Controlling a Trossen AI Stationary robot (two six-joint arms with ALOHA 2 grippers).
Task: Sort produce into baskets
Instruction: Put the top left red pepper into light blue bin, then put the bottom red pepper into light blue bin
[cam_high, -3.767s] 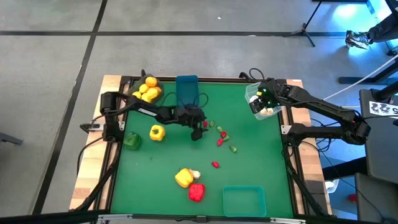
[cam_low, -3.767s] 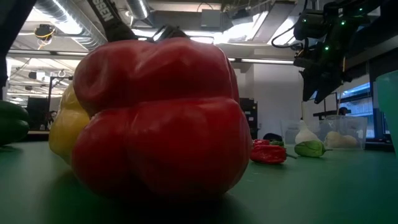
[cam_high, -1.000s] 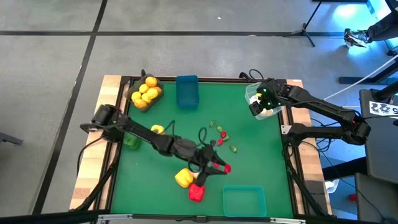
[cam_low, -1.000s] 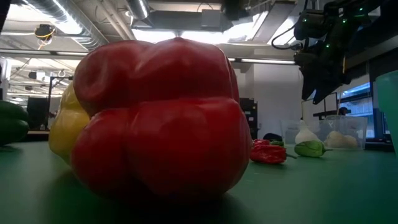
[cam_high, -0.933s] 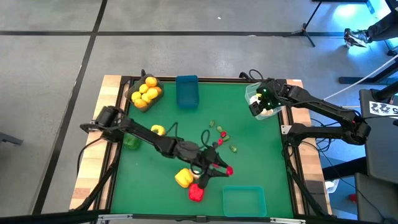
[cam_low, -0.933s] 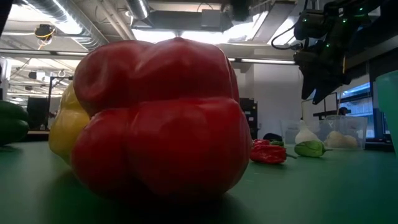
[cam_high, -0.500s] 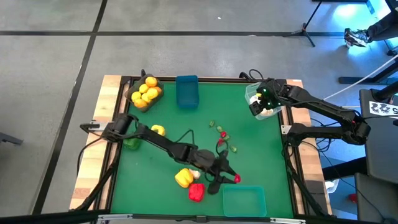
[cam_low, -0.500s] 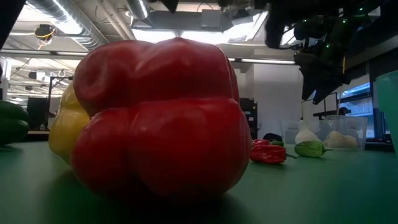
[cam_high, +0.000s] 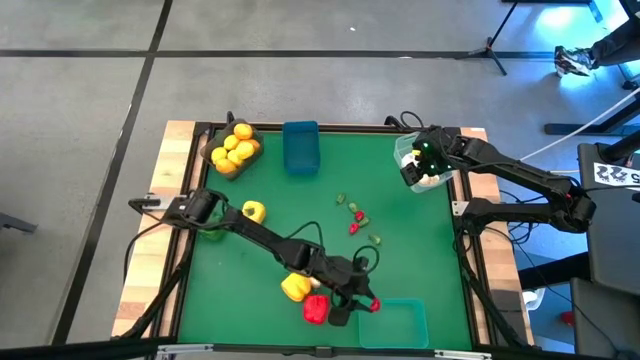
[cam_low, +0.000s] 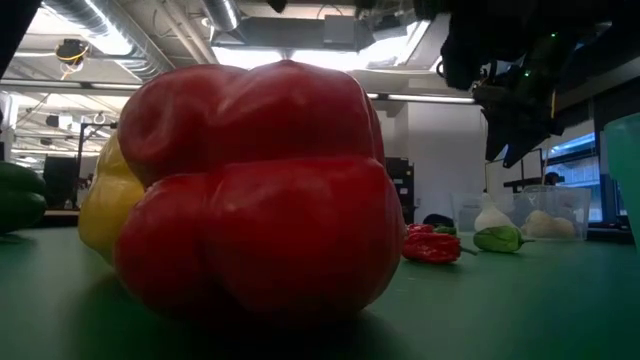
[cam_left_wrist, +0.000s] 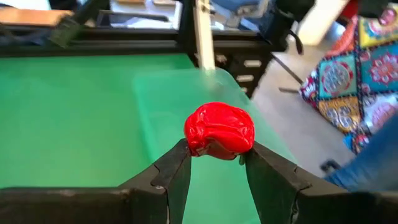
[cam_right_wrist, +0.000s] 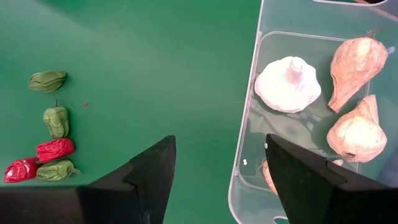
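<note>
My left gripper is shut on a small red pepper piece and hovers at the far left corner of the teal-green basket. My right gripper stands open above the table, beside the clear basket, which holds white garlic-like pieces. A red bell pepper and a yellow one lie by the left arm. Small red and green bits lie mid-table. My left gripper pinches the small red pepper piece by its lower sides between its two fingertips. The fingers slant down toward the table's near right corner. The piece sits clear of the table, over the teal-green basket's rim.
A dark basket with yellow-orange fruits and a blue basket stand at the far edge. A yellow pepper and a green pepper lie at the left. The red pepper fills the low view.
My left gripper has carried the small red piece toward the table's near right, up and toward the teal-green basket, and has tipped further downward. The piece stays pinched and clear of the table. My right gripper has kept still.
</note>
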